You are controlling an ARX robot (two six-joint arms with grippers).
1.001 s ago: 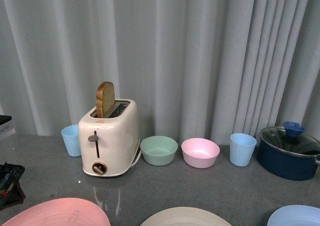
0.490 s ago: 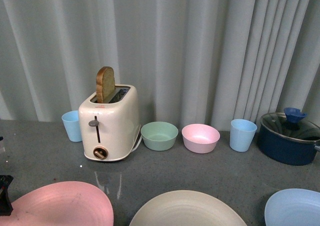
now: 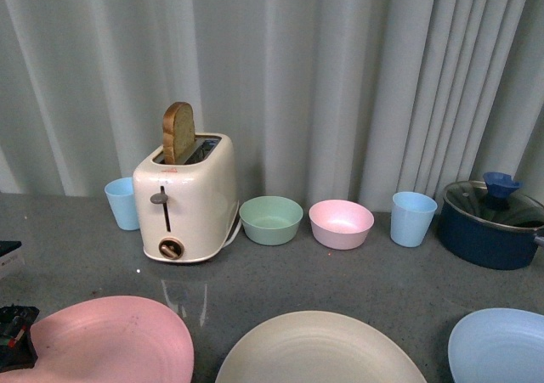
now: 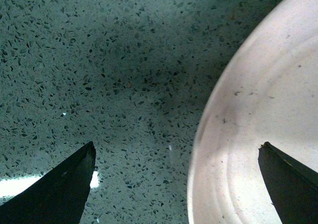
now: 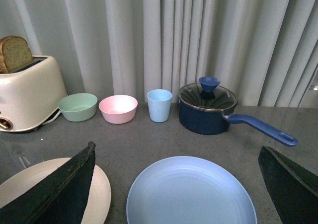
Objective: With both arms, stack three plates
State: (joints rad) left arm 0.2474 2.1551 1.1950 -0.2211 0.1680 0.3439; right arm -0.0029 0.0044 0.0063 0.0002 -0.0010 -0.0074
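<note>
Front view: three plates lie side by side along the near edge of the counter, with the pink plate on the left, the cream plate in the middle and the blue plate on the right. They sit apart from one another and nothing is stacked yet.
Left pincer: wide open and empty. One finger is over the pink plate's face and the other over bare counter, so the rim runs between them.
Right pincer: wide open and empty, held above the near side of the blue plate and clear of it.
Step in hand: probably the left arm's grasp on the pink plate's rim.
Doing it well: lower until the outer finger can slip under the raised rim, then close slowly. The plate is shallow and matte and may skate across the counter rather than lift. Keep it level when carrying it toward the cream plate.
Only in the left wrist view: how the rim lines up with the fingers. How high the fingers are above the counter cannot be told.
Only in the right wrist view: the blue plate almost whole, and the saucepan with its long handle behind it.
Only in the front view: all three plates at once, and the toaster and bowls well behind them.
</note>
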